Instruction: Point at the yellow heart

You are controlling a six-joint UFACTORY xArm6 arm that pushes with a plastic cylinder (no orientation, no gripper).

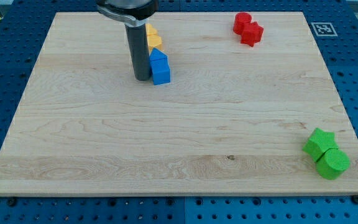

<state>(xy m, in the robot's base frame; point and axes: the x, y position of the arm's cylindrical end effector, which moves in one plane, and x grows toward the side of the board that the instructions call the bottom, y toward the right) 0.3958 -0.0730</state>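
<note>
Lying just above my tip [142,78], the yellow heart [153,38]

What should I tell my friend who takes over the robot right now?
Tool: my tip is down on the wooden board, touching the left side of the blue block.
Yellow heart: just behind the blue block, towards the view's top, partly hidden by the rod.
Others: red blocks top right, green blocks bottom right.
Done: tip is close to the heart.
Left: bring the tip up beside the heart itself.
</note>
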